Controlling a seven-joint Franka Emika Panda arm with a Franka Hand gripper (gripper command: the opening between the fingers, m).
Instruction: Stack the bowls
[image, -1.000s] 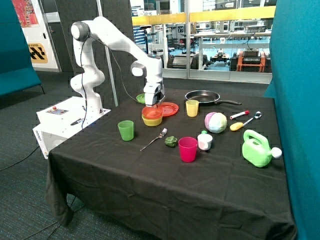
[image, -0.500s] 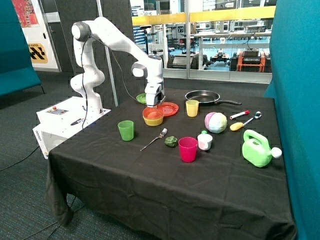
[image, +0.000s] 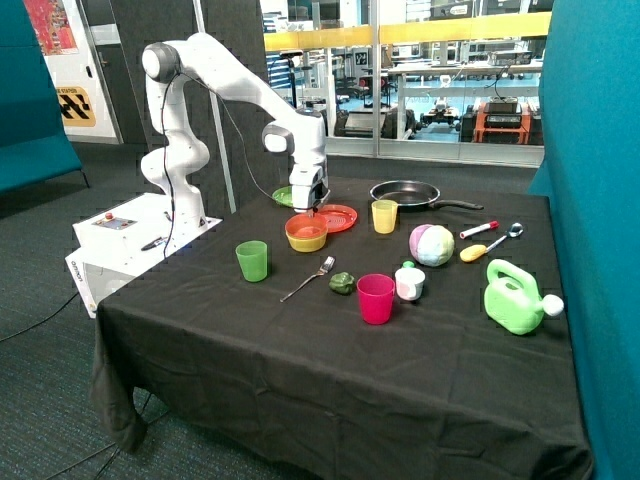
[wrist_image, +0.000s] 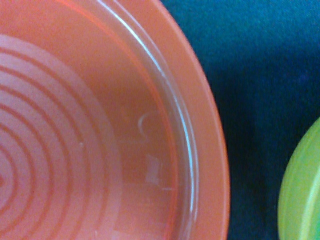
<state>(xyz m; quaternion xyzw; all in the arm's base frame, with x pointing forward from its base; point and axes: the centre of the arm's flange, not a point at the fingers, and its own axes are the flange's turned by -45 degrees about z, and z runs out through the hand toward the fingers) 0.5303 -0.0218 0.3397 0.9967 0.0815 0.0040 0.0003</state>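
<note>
The orange bowl (image: 306, 228) sits nested inside the yellow bowl (image: 305, 243) on the black cloth, next to the red plate (image: 338, 217). My gripper (image: 312, 209) hangs just above the orange bowl's far rim, open and holding nothing. A light green round dish (image: 282, 196) lies behind the gripper, partly hidden; I cannot tell whether it is the green bowl or a plate. The wrist view is filled by an orange-red dish with rings (wrist_image: 100, 130), with a light green edge (wrist_image: 302, 195) beside it across a strip of cloth.
A green cup (image: 252, 260), fork (image: 308, 279), pink cup (image: 376, 298), yellow cup (image: 384, 215), black pan (image: 405, 192), a pastel ball (image: 431, 245) and a green watering can (image: 515, 297) stand on the table (image: 330, 380).
The orange bowl has dropped deeper into the yellow bowl, so less yellow shows. My gripper has let it go and stayed at the same height.
</note>
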